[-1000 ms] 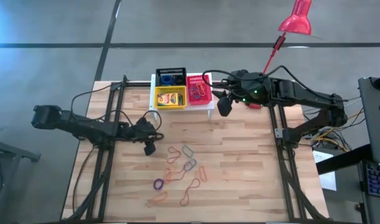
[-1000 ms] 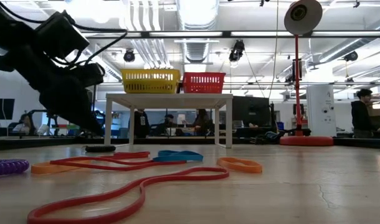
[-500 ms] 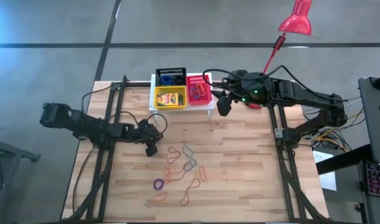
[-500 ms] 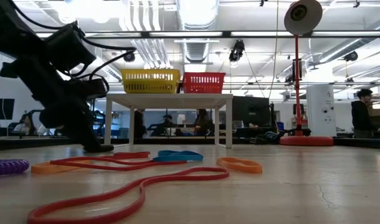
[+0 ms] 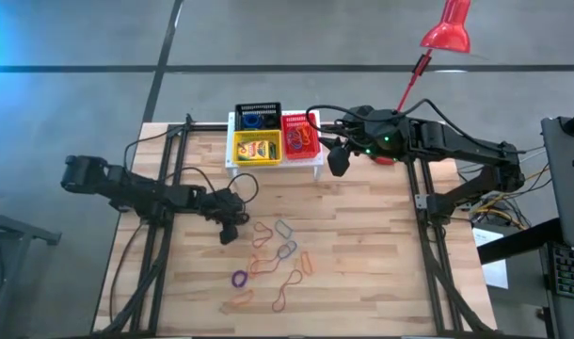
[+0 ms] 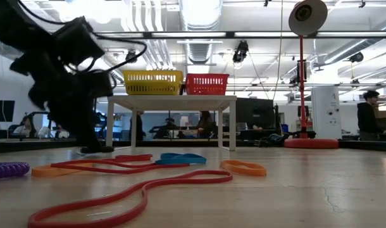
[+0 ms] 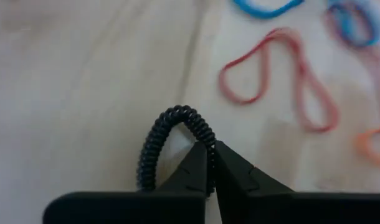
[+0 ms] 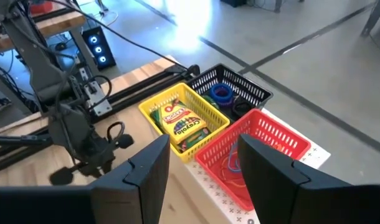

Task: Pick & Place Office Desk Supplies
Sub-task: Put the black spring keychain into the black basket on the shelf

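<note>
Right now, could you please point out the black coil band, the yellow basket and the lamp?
black coil band point(image 7: 154, 142), left wrist view, its arched side.
yellow basket point(image 5: 238, 151), high view, its left rim.
lamp point(image 5: 447, 33), high view, its red shade.

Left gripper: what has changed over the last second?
The left gripper slid toward the loose bands, came down to the table and shut its jaws on the black coiled band. The right gripper, open beside the red basket, and the other bands stayed put.
</note>
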